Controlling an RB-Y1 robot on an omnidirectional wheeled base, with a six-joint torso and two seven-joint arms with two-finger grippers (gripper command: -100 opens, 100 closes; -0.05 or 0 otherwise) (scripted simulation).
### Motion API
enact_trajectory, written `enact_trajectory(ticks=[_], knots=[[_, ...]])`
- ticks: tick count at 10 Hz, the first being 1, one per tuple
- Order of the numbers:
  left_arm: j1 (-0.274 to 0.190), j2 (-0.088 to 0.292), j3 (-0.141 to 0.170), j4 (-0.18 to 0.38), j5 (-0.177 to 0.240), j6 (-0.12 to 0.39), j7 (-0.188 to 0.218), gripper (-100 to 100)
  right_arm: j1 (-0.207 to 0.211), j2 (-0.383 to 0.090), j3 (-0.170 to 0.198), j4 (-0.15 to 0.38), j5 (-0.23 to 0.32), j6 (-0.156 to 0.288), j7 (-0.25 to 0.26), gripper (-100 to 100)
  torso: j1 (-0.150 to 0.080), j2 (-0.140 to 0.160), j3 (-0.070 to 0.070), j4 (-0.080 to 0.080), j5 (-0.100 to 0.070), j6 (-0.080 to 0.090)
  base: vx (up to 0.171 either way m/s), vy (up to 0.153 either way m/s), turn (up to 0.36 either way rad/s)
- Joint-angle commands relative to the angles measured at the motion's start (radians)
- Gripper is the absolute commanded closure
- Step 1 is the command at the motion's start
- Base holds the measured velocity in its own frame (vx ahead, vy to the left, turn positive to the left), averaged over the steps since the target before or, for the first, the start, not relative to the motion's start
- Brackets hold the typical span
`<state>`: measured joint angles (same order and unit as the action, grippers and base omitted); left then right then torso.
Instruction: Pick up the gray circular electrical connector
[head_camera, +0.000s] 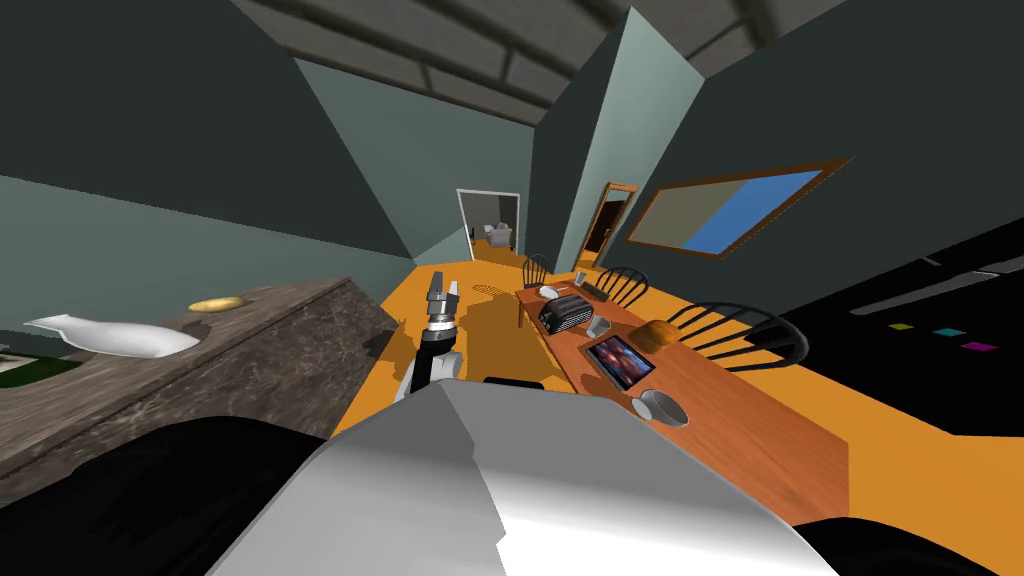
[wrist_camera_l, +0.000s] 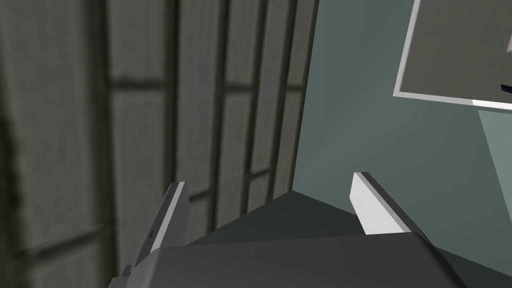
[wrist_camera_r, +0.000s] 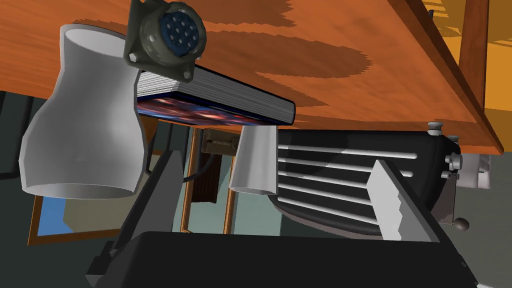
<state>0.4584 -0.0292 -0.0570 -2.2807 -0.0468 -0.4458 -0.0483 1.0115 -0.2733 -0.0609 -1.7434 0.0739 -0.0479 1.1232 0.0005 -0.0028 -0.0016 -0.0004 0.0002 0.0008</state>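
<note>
The grey circular connector (wrist_camera_r: 165, 37), a round pinned face on a square flange, rests on the wooden table (wrist_camera_r: 310, 45). It touches the corner of a thick book (wrist_camera_r: 220, 97) and stands beside a wide white cup (wrist_camera_r: 82, 135). My right gripper (wrist_camera_r: 275, 160) is open with nothing between its fingers. The connector lies ahead of it, off to the side of the finger nearer the wide cup and well apart from it. My left gripper (head_camera: 441, 295) is raised over the orange floor left of the table, and it is open and empty (wrist_camera_l: 267, 182).
A black toaster (wrist_camera_r: 350, 175) and a small white cup (wrist_camera_r: 255, 160) stand on the table beyond the book. Dark chairs (head_camera: 745, 335) line the table's far side, by a bread loaf (head_camera: 660, 333). A stone counter (head_camera: 250, 340) runs along my left.
</note>
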Motion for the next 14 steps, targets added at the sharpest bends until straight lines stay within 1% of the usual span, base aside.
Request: enact_trajectory(ticks=[1, 2, 3, 4, 5, 6, 7, 8, 9, 10, 11, 12, 13, 14], knots=[[0.0, 0.0, 0.0, 0.0, 0.0, 0.0, 0.0, 0, 0.0, 0.003, 0.001, 0.005, 0.002, 0.008, 0.03, -100, 0.0, 0.0, 0.0, 0.0, 0.0, 0.0, 0.019, 0.002, -0.031], [0.0, 0.0, 0.0, 0.0, 0.0, 0.0, 0.0, 0, 0.022, -0.003, 0.0, 0.03, 0.001, 0.033, 0.07, -100, 0.0, 0.001, 0.001, 0.0, 0.0, 0.0, 0.041, 0.011, 0.232], [0.0, 0.0, 0.0, 0.0, 0.0, 0.0, 0.0, 0, 0.022, -0.003, 0.0, 0.03, 0.001, 0.033, 0.091, -100, 0.0, 0.0, 0.0, 0.0, 0.0, -0.001, 0.046, 0.0, 0.127], [0.0, 0.0, 0.0, 0.0, 0.0, 0.0, 0.0, 0, 0.044, -0.009, -0.002, 0.054, 0.001, 0.058, 0.123, -100, 0.0, 0.0, 0.0, 0.0, 0.0, 0.0, 0.051, 0.004, 0.194], [0.0, 0.0, 0.0, 0.0, 0.0, 0.0, 0.0, 0, 0.044, -0.009, -0.002, 0.054, 0.001, 0.058, 0.148, -100, 0.0, 0.0, 0.0, 0.0, 0.0, 0.0, 0.041, -0.007, 0.106], [0.0, 0.0, 0.0, 0.0, 0.0, 0.0, 0.0, 0, 0.065, -0.015, -0.005, 0.077, 0.0, 0.083, 0.177, -100, 0.0, 0.0, 0.0, 0.0, 0.0, 0.0, 0.048, -0.013, 0.221], [0.0, 0.0, 0.0, 0.0, 0.0, 0.0, 0.0, 0, 0.065, -0.015, -0.005, 0.077, 0.0, 0.083, 0.208, -100, -0.001, 0.0, 0.0, 0.0, 0.0, 0.0, 0.045, -0.013, 0.12], [0.0, 0.0, 0.0, 0.0, 0.0, 0.0, 0.0, 0, 0.084, -0.02, -0.009, 0.1, -0.001, 0.108, 0.237, -100, -0.001, 0.0, 0.0, 0.0, 0.0, 0.0, 0.049, -0.014, 0.178], [0.0, 0.0, 0.0, 0.0, 0.0, 0.0, 0.0, 0, 0.084, -0.02, -0.009, 0.1, -0.001, 0.108, 0.263, -100, -0.001, 0.0, 0.0, 0.0, 0.0, 0.0, 0.043, -0.015, 0.104], [0.0, 0.0, 0.0, 0.0, 0.0, 0.0, 0.0, 0, 0.103, -0.025, -0.012, 0.122, -0.003, 0.132, 0.29, -100, -0.001, 0.0, 0.0, 0.0, 0.0, 0.0, 0.053, -0.015, 0.208], [0.0, 0.0, 0.0, 0.0, 0.0, 0.0, 0.0, 0, 0.103, -0.025, -0.012, 0.122, -0.003, 0.132, 0.318, -100, -0.001, 0.0, 0.0, 0.0, 0.0, 0.0, 0.044, -0.014, 0.097], [0.0, 0.0, 0.0, 0.0, 0.0, 0.0, 0.0, 0, 0.121, -0.03, -0.016, 0.143, -0.005, 0.155, 0.347, -100, -0.001, 0.0, 0.0, 0.0, 0.0, 0.0, 0.045, -0.009, 0.156], [0.0, 0.0, 0.0, 0.0, 0.0, 0.0, 0.0, 0, 0.121, -0.03, -0.016, 0.143, -0.005, 0.155, 0.368, -100, -0.001, 0.0, 0.0, 0.0, 0.0, 0.0, 0.036, -0.013, 0.119], [0.0, 0.0, 0.0, 0.0, 0.0, 0.0, 0.0, 0, 0.137, -0.035, -0.02, 0.162, -0.007, 0.178, 0.396, -100, -0.001, 0.0, 0.0, 0.0, 0.0, 0.0, 0.05, -0.016, 0.2]])
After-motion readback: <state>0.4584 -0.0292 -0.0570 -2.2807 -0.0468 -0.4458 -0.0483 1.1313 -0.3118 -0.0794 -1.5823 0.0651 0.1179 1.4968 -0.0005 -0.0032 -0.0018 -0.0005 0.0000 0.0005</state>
